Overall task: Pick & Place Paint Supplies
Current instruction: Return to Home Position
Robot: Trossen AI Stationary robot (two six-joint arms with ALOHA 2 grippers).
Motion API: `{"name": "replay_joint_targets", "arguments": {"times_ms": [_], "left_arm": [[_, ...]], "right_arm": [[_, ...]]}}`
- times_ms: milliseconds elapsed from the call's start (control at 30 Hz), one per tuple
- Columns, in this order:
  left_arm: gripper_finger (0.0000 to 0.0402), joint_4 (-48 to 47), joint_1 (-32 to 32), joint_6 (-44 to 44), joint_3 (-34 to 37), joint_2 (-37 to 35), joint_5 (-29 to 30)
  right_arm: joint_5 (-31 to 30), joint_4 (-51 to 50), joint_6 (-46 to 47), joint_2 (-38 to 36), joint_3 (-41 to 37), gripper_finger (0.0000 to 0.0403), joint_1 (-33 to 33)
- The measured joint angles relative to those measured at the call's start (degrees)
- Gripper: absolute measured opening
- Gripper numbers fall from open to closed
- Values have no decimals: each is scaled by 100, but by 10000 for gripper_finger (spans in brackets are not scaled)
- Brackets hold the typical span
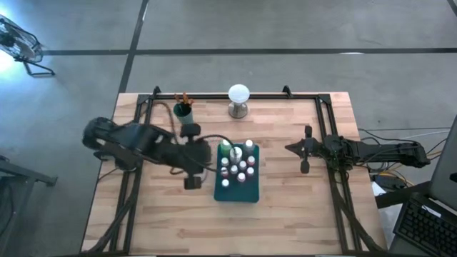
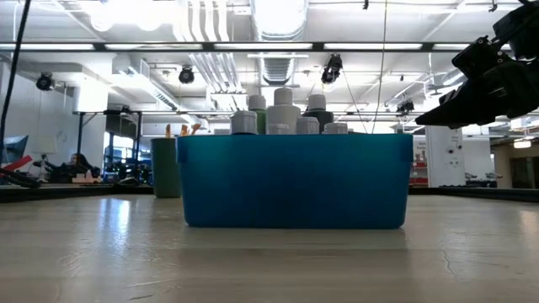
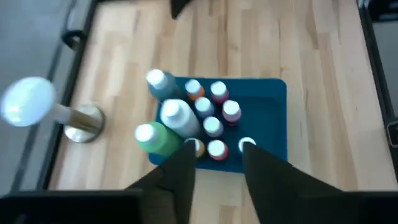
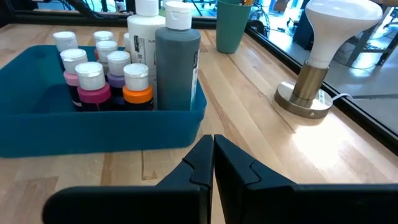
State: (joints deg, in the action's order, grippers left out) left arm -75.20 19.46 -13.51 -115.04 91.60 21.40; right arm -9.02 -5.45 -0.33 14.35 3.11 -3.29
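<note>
The paint bottles [image 1: 238,165] stand upright in a teal tray [image 1: 250,193] in the middle of the table. Among them are a tall grey one [image 4: 177,59], a white one [image 4: 146,31], a green one [image 3: 154,138] and several small white-capped ones [image 3: 214,127]. Orange-handled brushes [image 1: 183,98] stick up out of a green cup [image 1: 183,110] at the far left. My left gripper [image 3: 217,168] hangs open and empty above the tray's left side, tilted down toward the bottles. My right gripper [image 4: 213,152] waits shut at the right, level, pointing at the tray.
A white ball lamp on a metal base [image 1: 238,100] stands at the far edge, behind the tray. A black frame [image 1: 321,107] runs around the tabletop. Bare wood lies in front of the tray and between the tray and my right gripper [image 1: 296,148].
</note>
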Motion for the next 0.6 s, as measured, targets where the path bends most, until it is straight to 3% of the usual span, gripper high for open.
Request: {"name": "replay_joint_targets", "arguments": {"times_ms": [267, 600], "left_arm": [[11, -228, -4, -5, 7, -596, 466], [2, -260, -9, -38, 416, -1181, 857]], "right_arm": [[0, 1, -3, 0, -1, 8, 0], [0, -1, 2, 2, -1, 8, 0]]}}
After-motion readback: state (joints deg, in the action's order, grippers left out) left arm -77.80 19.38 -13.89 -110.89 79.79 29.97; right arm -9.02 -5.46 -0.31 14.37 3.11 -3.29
